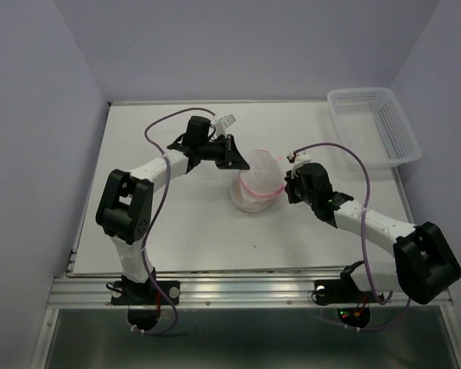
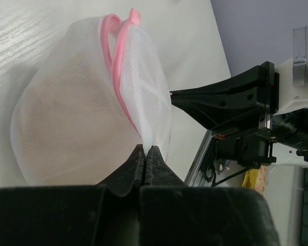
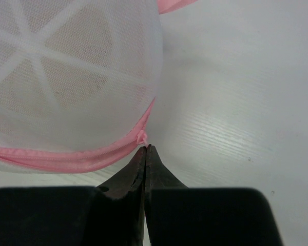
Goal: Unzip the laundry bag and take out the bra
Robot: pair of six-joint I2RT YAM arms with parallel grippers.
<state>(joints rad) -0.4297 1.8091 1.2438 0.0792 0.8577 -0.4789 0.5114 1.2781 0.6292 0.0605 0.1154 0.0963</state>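
The laundry bag (image 1: pixel 257 183), a white mesh dome with pink zipper edging, sits mid-table between both arms. My left gripper (image 1: pixel 242 163) is shut on a pinch of the bag's mesh (image 2: pixel 146 137) at its far-left side. My right gripper (image 1: pixel 286 188) is shut on the pink zipper pull (image 3: pixel 142 138) at the bag's right side. The tan-beige bra (image 2: pixel 66 128) shows dimly through the mesh, also in the right wrist view (image 3: pixel 66 66). The zipper (image 2: pixel 113 56) is partly open along the seam.
A white plastic lattice basket (image 1: pixel 373 123) stands at the back right corner. The table's front rail (image 1: pixel 246 290) runs along the near edge. Purple walls enclose the left, back and right sides.
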